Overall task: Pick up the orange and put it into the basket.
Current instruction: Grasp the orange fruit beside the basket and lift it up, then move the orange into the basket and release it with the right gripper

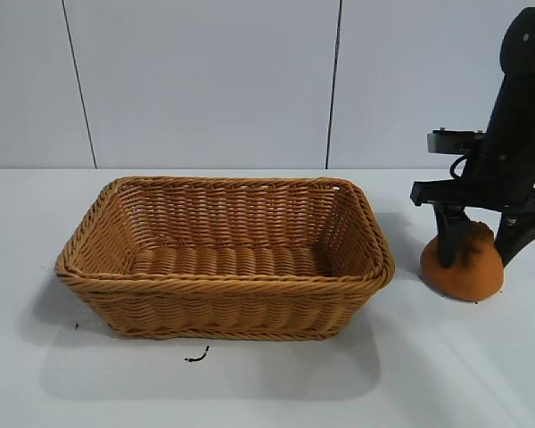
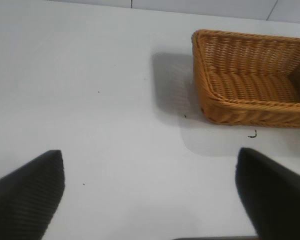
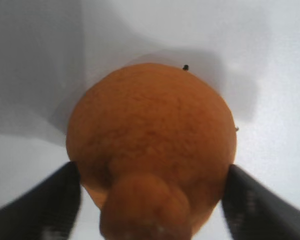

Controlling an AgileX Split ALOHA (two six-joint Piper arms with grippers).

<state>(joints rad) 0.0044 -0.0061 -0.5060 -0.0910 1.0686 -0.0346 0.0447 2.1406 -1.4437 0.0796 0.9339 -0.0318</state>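
The orange [image 1: 464, 267], dull and rough-skinned with a knob on top, sits on the white table right of the wicker basket [image 1: 223, 283]. My right gripper [image 1: 478, 254] comes down over it from above. In the right wrist view the orange [image 3: 150, 135] fills the space between the black fingers [image 3: 50, 200], which press against its two sides, so the right gripper [image 3: 152, 200] is shut on it. My left gripper [image 2: 150, 195] hangs open over bare table, with the basket [image 2: 250, 107] farther off. The left arm is outside the exterior view.
A small dark scrap [image 1: 196, 358] lies on the table just in front of the basket. A panelled grey wall [image 1: 250, 80] stands behind the table. The basket holds nothing.
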